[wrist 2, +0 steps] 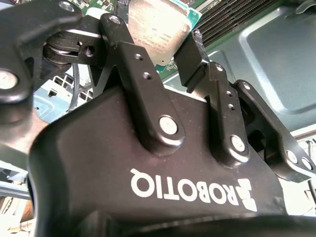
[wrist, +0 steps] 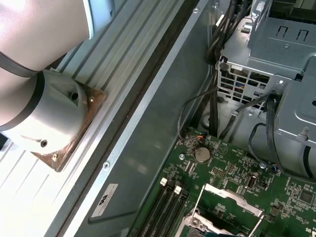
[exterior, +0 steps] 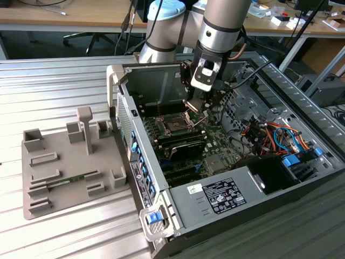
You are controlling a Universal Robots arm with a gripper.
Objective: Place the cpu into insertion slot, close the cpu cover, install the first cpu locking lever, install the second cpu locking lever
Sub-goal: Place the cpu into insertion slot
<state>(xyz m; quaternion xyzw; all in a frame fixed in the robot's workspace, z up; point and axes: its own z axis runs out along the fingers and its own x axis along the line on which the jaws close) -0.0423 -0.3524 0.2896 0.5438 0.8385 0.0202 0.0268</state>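
Over the open computer case, your hand (exterior: 196, 103) is clamped on the cpu (wrist 2: 163, 24), gripping it by its edges close to the insertion slot (exterior: 175, 125), not yet seated. Mind the approach: if the chip slips between the fingers (wrist 2: 193, 54) or lands crooked, it could damage the contacts or snag the cpu cover (wrist: 217, 190).

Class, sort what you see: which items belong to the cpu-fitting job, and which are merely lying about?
Job:
small flat silver-topped square cpu, gripped by the black end effector
square black silver-rimmed insertion slot
silver metal frame cpu cover

Lying about:
grey moulded plastic tray
round silver coin battery
orange and blue cables
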